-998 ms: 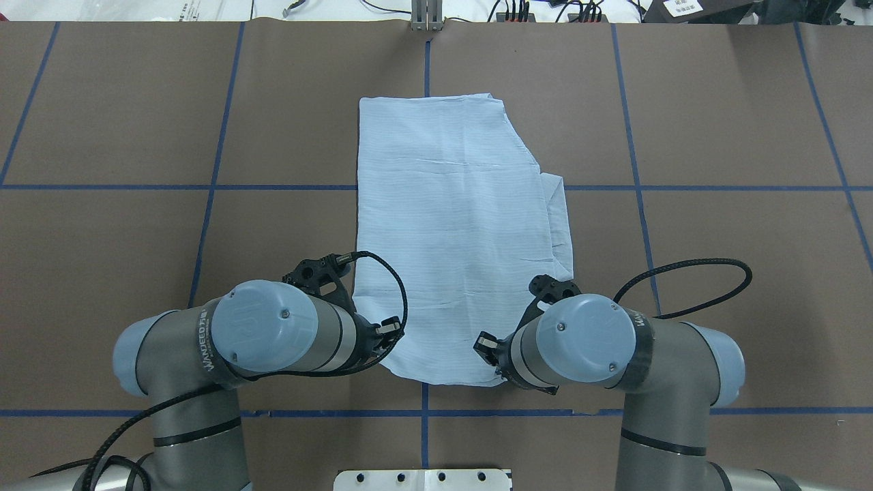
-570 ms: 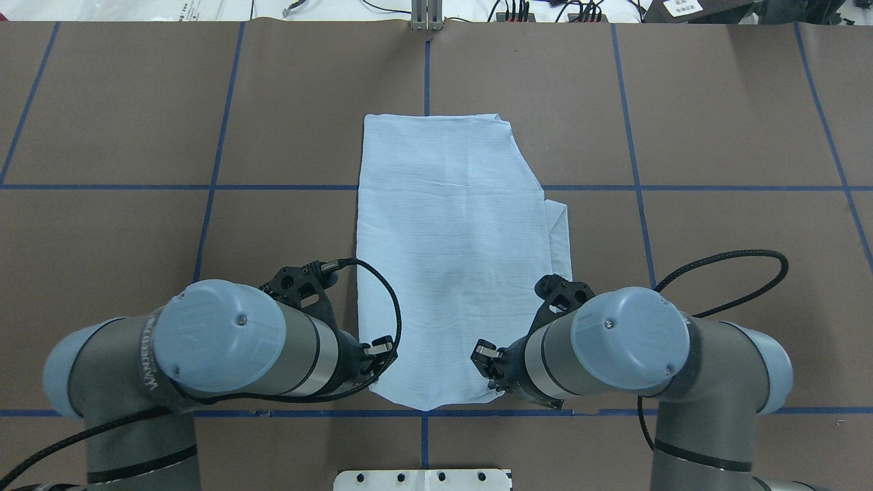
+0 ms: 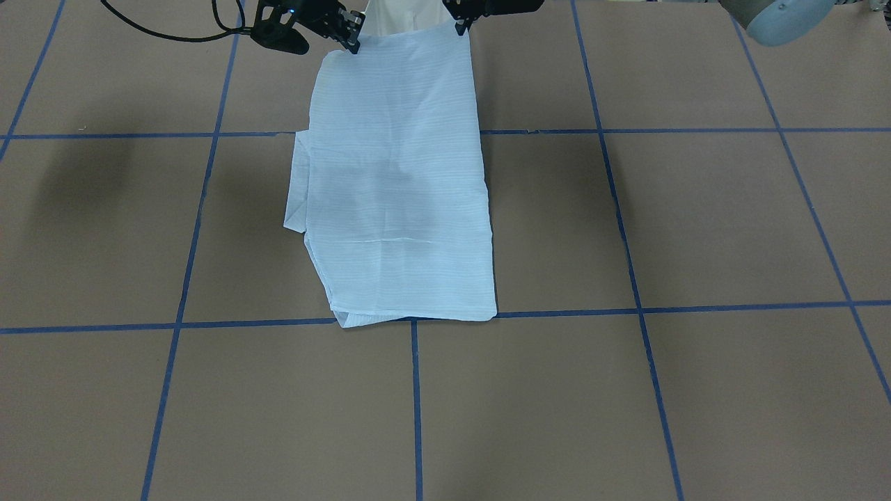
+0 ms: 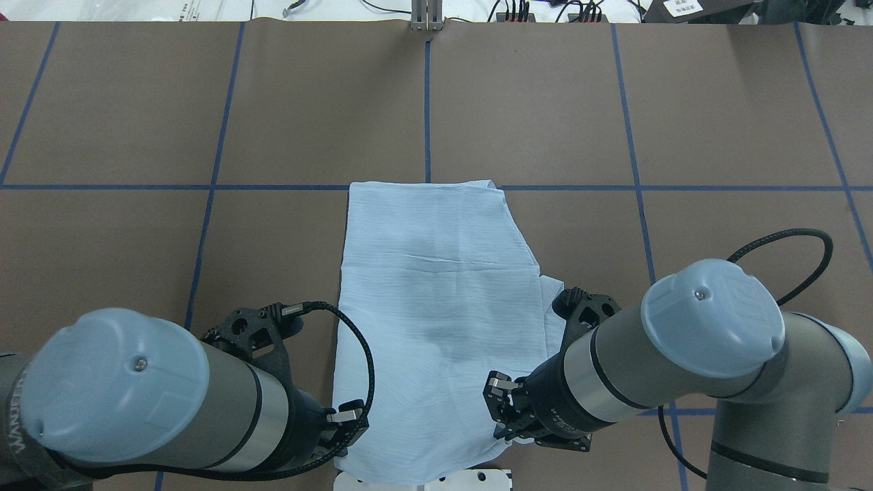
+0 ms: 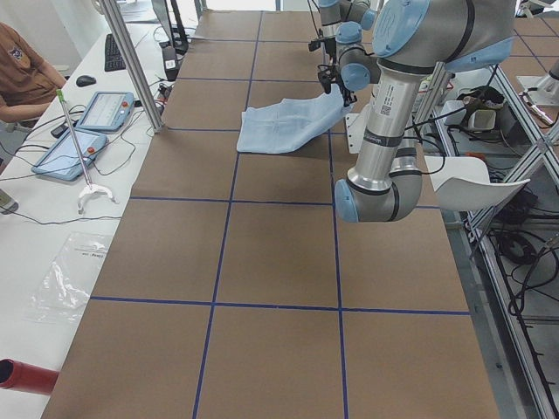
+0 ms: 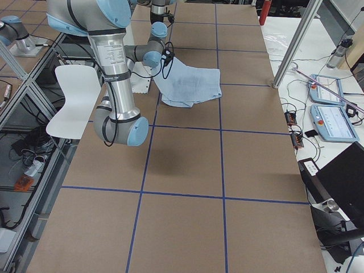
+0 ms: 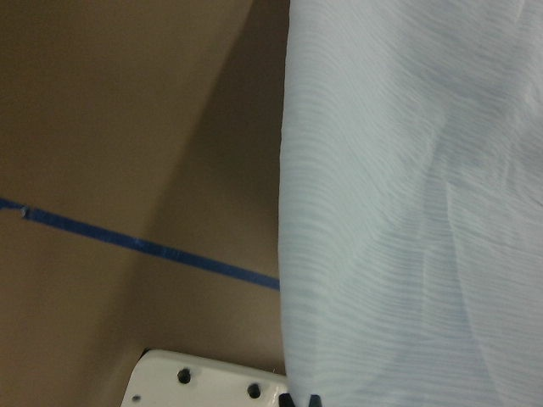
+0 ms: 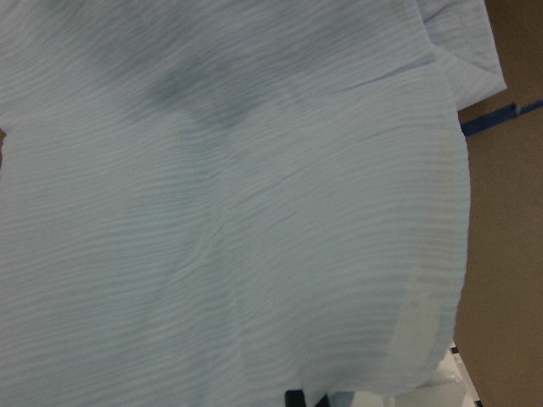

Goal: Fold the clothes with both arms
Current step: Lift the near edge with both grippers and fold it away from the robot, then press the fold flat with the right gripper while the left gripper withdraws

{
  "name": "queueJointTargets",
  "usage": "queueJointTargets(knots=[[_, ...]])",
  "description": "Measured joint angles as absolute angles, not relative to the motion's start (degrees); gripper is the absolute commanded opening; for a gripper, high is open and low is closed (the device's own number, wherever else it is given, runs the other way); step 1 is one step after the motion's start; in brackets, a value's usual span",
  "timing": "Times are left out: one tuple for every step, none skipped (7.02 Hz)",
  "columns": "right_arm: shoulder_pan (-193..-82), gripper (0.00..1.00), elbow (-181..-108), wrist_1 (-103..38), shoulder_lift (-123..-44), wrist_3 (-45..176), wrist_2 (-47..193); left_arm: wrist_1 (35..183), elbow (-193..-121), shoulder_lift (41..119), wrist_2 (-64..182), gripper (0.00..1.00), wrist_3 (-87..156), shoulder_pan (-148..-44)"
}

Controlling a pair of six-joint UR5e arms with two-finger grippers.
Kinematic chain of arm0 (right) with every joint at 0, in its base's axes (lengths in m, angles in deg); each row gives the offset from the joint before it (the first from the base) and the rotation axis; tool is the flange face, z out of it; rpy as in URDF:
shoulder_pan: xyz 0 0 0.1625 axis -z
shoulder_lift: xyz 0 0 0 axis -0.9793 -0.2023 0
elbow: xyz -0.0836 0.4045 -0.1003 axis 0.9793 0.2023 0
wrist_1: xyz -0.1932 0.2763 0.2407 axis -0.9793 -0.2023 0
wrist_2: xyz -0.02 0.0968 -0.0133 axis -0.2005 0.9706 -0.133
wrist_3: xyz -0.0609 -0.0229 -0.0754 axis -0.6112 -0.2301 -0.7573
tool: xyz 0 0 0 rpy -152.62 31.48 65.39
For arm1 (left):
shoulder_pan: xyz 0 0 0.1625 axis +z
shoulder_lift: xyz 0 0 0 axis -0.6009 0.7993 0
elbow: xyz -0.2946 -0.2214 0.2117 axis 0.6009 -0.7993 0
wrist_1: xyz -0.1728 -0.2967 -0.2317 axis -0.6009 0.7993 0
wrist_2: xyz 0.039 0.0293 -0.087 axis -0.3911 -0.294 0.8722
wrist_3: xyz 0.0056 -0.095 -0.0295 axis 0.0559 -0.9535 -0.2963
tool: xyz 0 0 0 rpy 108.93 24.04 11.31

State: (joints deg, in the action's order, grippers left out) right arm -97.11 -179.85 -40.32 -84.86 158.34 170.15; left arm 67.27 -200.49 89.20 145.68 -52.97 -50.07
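Observation:
The pale blue striped shirt [image 4: 436, 320] lies folded into a long panel on the brown table, with a folded flap sticking out on its right side. Its near end is lifted off the table toward the robot base. My left gripper [image 4: 348, 429] is shut on the shirt's near left corner. My right gripper [image 4: 502, 412] is shut on the near right corner. In the front-facing view the shirt [image 3: 397, 188] hangs from the right gripper [image 3: 351, 42] and the left gripper [image 3: 459, 26] at the top. Both wrist views show the cloth up close: the left [image 7: 407, 212] and the right [image 8: 237, 212].
The white pedestal base [image 4: 423, 477] sits just under the shirt's near end and also shows in the left wrist view [image 7: 204, 386]. Blue tape lines [image 4: 204, 187] grid the brown table cover. Cables and plugs [image 4: 518, 10] lie along the far edge.
Both arms have drawn back toward the robot base, dragging the shirt with them. Its far edge has slid from the far cell to the cross tape line. Both grippers stay shut.

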Motion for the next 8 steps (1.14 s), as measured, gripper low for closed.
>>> queueJointTargets(knots=[[-98.35, 0.00, -177.99, -40.32, -83.83, 157.23, 169.95, 67.40, -199.96, 89.59, 145.68, 0.00, -51.65, -51.42], [-100.05, 0.00, -175.38, -40.32, -82.01, 155.08, 168.74, 68.64, -198.30, 90.02, 145.86, 0.00, -49.20, -54.54], [-102.12, 0.00, -173.05, -40.32, -80.32, 152.78, 167.64, 70.72, -196.19, 90.26, 146.01, 0.00, -47.35, -58.00], [-104.47, 0.00, -170.63, -40.31, -78.45, 150.31, 166.27, 73.80, -193.26, 90.47, 146.54, 0.00, -46.18, -61.46], [-106.90, 0.00, -168.13, -40.26, -76.89, 147.63, 165.15, 77.97, -189.06, 90.84, 147.78, 0.00, -45.09, -64.85], [-109.02, 0.00, -165.50, -40.24, -75.28, 145.53, 164.11, 81.52, -184.89, 91.73, 148.71, 0.00, -44.02, -67.78], [-110.65, 0.00, -162.50, -40.21, -73.28, 144.06, 162.57, 83.92, -180.56, 93.35, 149.13, 0.00, -42.27, -70.40], [-111.84, 0.00, -159.69, -40.18, -71.46, 142.82, 161.37, 86.28, -176.30, 94.62, 149.27, 0.00, -40.58, -72.54]])
